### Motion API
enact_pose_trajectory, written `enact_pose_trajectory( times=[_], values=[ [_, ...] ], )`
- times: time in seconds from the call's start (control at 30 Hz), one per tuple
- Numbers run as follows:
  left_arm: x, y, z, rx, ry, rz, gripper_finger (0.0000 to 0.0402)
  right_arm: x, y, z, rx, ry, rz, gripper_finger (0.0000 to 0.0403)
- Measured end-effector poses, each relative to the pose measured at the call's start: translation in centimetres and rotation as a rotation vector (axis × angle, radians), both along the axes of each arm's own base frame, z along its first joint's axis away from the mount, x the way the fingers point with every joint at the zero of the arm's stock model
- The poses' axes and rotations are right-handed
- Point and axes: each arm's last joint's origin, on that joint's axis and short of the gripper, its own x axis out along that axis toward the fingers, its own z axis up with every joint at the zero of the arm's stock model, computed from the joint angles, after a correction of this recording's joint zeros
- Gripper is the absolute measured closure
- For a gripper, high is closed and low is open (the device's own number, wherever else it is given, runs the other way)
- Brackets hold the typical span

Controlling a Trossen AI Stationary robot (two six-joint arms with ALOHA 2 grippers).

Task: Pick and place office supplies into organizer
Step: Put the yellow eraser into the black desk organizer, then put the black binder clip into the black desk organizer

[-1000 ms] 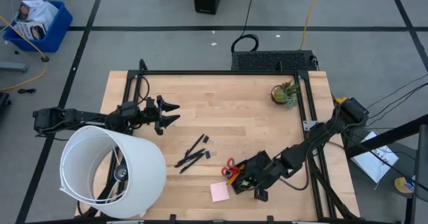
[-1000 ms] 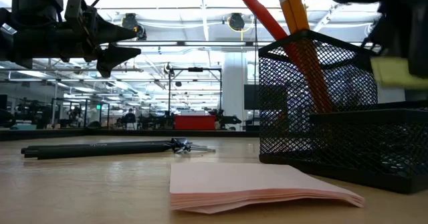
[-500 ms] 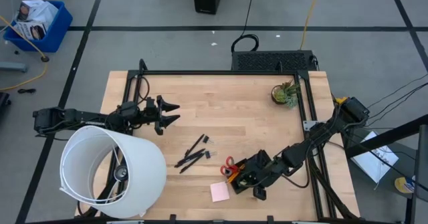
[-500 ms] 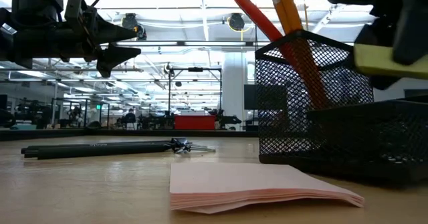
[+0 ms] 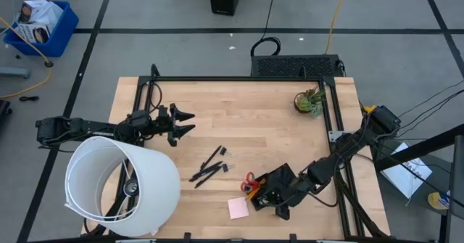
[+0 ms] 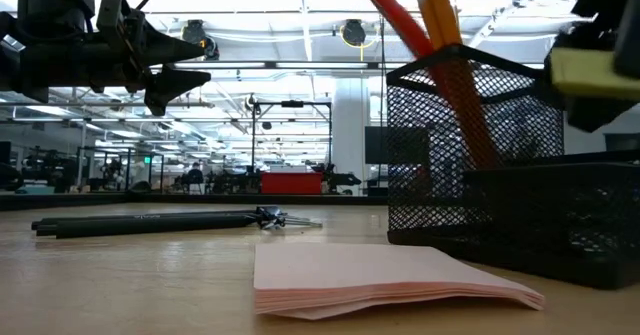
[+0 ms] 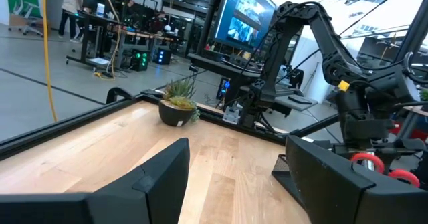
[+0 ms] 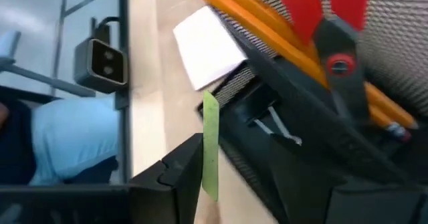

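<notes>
While scissors (image 5: 249,178) and pencil (image 6: 440,10) are already stowed in the organizer (image 5: 270,191), pens (image 5: 208,168) and pink pad (image 5: 237,208) are left on the tabletop (image 5: 246,120); a green note (image 8: 210,147) clings to one finger of the opened right pincer (image 5: 281,205), the left pincer (image 5: 183,123) is spread.

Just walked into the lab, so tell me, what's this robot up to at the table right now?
It is sorting desk items into a black mesh organizer near the table's front edge. The right claw is at the organizer with a yellow-green sticky pad clinging to one of its opened fingers. Scissors and pencils already stand in the organizer's cup. A pink pad and black pens lie on the table. The left claw waits open above the table's left side.
</notes>
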Motion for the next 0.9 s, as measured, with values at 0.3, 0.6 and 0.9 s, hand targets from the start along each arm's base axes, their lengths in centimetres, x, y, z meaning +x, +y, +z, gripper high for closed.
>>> enact_pose_trajectory(
  times=[0.3, 0.6, 0.9],
  values=[
    [0.00, 0.00, 0.00, 0.000, 0.000, 0.000, 0.0149, -0.16, 0.14, -0.04, 0.043, 0.015, -0.099, 0.0238],
    [0.00, 0.00, 0.00, 0.000, 0.000, 0.000, 0.0149, 0.13, -0.15, 0.05, 0.226, 0.063, -0.358, 0.0237],
    [0.00, 0.00, 0.00, 0.000, 0.000, 0.000, 0.0149, -0.10, -0.22, -0.21, 0.364, 0.142, -0.527, 0.0238]
  ],
)
